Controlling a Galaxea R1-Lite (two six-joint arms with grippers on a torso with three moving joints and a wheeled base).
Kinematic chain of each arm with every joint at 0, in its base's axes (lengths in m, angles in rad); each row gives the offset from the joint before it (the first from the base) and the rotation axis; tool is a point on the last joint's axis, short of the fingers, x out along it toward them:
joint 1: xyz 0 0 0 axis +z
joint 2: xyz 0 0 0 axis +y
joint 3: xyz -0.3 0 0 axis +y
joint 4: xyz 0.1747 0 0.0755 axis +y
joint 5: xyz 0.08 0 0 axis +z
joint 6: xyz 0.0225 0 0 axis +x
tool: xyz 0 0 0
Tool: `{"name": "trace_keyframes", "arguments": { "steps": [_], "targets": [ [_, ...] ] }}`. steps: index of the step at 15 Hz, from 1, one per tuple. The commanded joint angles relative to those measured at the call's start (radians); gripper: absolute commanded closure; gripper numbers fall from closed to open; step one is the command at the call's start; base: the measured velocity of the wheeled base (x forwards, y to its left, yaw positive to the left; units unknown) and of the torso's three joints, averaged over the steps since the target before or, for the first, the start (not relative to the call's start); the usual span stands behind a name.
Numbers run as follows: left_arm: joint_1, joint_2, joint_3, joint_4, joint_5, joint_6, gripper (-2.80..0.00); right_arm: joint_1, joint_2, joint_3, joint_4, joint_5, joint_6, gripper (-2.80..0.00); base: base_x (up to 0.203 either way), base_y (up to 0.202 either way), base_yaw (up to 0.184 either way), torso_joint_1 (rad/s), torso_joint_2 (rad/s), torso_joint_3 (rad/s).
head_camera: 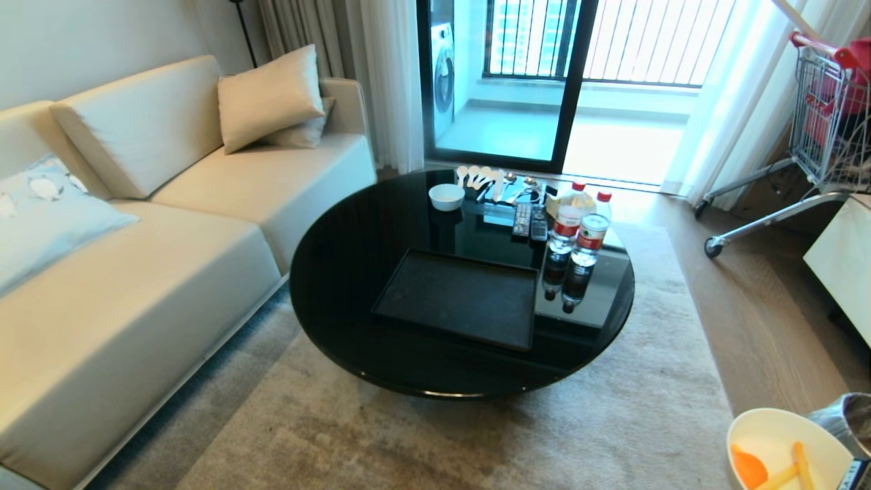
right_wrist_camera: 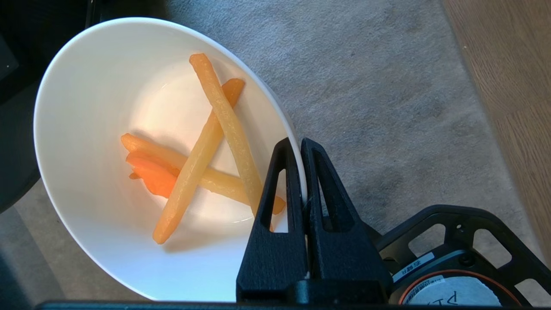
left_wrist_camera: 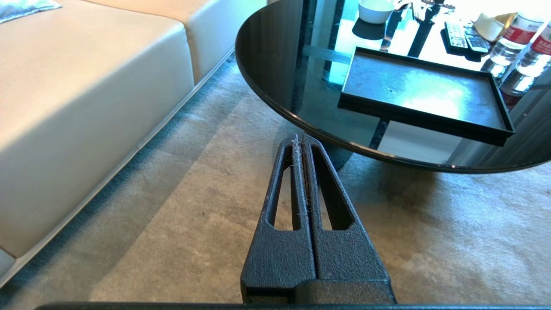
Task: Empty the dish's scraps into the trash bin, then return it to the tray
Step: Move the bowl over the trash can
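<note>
Dish (right_wrist_camera: 99, 129): white, deep-sided, held off the tabletop (head_camera: 354, 272), low at the robot's right over the rug (head_camera: 476, 435), just beside the trash bin (head_camera: 847, 418). Pinched at the rim by the right end effector (right_wrist_camera: 301, 144), one finger inside the wall, one outside, pressed tight on the thin edge. Tilted already, yet carrying all its scraps (right_wrist_camera: 202, 168): an orange slice and several pale-yellow sticks lying crossed near the bottom. Nothing tipped out so far. Tray (head_camera: 459, 296) bare on the round black tabletop, waiting for the return. Left end effector (left_wrist_camera: 301, 140) idle, fingers pressed together on nothing, hanging over the rug near the tabletop's edge.

Risks from here, as a judgement:
- Slip or swing of the dish in the grip. Cause: a single narrow pinch on a glossy rim, with the whole weight hanging to one side.
- Scraps landing on the rug. Cause: tipping further before the dish sits squarely over the bin's mouth; only a sliver of the bin visible at the head view's edge, so alignment hard to confirm.
- Sticks lodging inside. Cause: crossed pieces catching against the curved wall, needing a steeper tilt.
- Knock against the bin's rim or liner while tipping. Cause: closeness of the two.
</note>
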Motion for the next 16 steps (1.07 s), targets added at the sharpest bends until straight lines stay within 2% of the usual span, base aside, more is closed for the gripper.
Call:
{"name": "trace_keyframes", "arguments": {
  "steps": [1,5,16],
  "targets": [
    [0.0,0.0,0.0,0.0,0.0,-0.001,0.0,0.0,0.002,-0.001,0.001,-0.002,0.007,0.0,0.0,0.0,0.0,0.0,0.0,0.0],
    [0.0,0.0,0.0,0.0,0.0,-0.001,0.0,0.0,-0.001,-0.008,0.011,-0.003,0.004,0.0,0.0,0.002,-0.057,0.002,0.0,0.001],
    [0.0,0.0,0.0,0.0,0.0,-0.001,0.0,-0.002,-0.076,-0.008,0.077,-0.006,0.004,0.0,0.0,0.011,-0.168,0.003,0.0,0.001]
  ]
}}
